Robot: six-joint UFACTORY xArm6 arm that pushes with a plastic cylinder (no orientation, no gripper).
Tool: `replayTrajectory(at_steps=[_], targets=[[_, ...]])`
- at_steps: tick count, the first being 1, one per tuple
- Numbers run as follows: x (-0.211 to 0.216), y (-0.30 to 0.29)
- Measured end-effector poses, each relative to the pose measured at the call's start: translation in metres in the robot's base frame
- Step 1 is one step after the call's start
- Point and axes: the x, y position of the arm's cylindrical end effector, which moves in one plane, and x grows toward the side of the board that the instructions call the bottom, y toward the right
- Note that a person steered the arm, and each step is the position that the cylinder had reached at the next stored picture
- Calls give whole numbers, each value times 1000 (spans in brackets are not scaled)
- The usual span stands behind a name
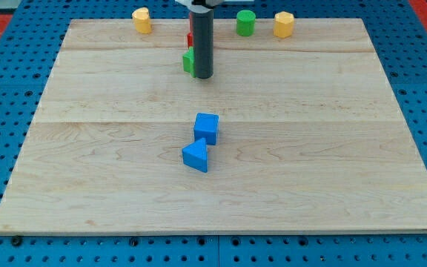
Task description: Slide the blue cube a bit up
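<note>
The blue cube point(207, 127) sits near the middle of the wooden board point(87, 148). A blue triangular block point(196, 156) touches it at its lower left. My tip point(203, 76) is well above the blue cube toward the view's top, at the end of the dark rod, apart from the cube. The rod stands right beside a green block point(188, 61) and partly hides it.
A red block point(189, 38) shows behind the rod, mostly hidden. A yellow block point(142, 21) sits at the top left, a green cylinder point(245, 23) and a yellow block point(284, 24) at the top right. The board lies on a blue pegboard table point(6, 74).
</note>
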Motion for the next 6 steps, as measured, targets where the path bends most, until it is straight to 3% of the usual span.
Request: replayTrajectory(at_steps=[1, 3, 4, 6], targets=[[42, 23], [143, 124], [156, 53], [123, 26]])
